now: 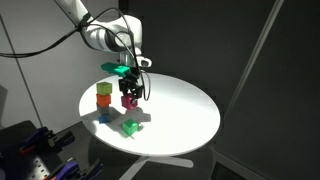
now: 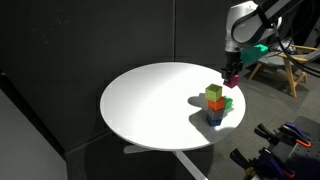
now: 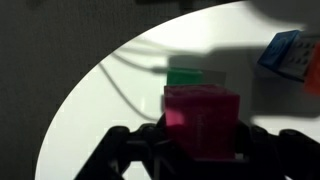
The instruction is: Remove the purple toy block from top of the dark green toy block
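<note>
Gripper (image 1: 130, 97) grips the purple block (image 1: 129, 102), holding it just above the green block (image 1: 131, 127) on the counter (image 1: 185, 110).

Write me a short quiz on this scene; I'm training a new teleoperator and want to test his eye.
1. True or false: the gripper is shut on the purple toy block.
2. Which colour tops the four-cube stack? A) blue B) orange C) yellow-green
3. How many cubes rest on the dark green toy block?

Key: 1 true; 2 C; 3 zero.
</note>
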